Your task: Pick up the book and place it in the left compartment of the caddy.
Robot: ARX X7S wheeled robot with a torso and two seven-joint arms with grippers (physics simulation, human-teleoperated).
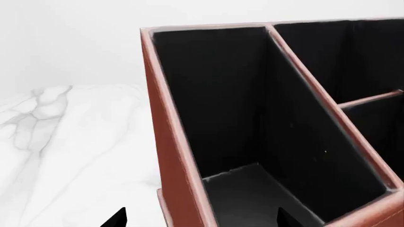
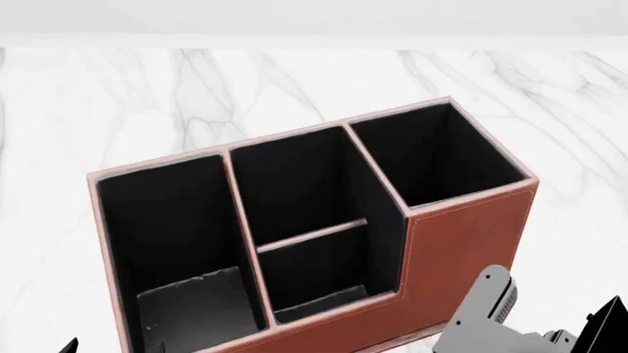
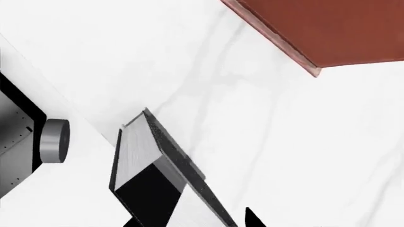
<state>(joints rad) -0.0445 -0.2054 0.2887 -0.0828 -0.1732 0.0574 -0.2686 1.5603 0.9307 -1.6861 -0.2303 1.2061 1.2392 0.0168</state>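
The reddish-brown caddy (image 2: 461,250) stands in the middle of the marble table. Its left compartment (image 2: 176,243) holds nothing; it also shows in the left wrist view (image 1: 252,184). My left gripper (image 1: 202,220) is open, with one fingertip (image 1: 117,218) outside that compartment's end wall and the other inside. The black book (image 3: 148,189) with its white page edge sits between the fingers of my right gripper (image 3: 189,221), raised off the table. In the head view the book (image 2: 487,301) is in front of the caddy's front wall, at its right end.
The caddy's divided middle sections (image 2: 304,220) and taller square end section (image 2: 432,154) are also unfilled. A corner of the caddy (image 3: 315,33) shows in the right wrist view. The table's near edge and a grey robot part (image 3: 54,141) lie to the left of the book in that view.
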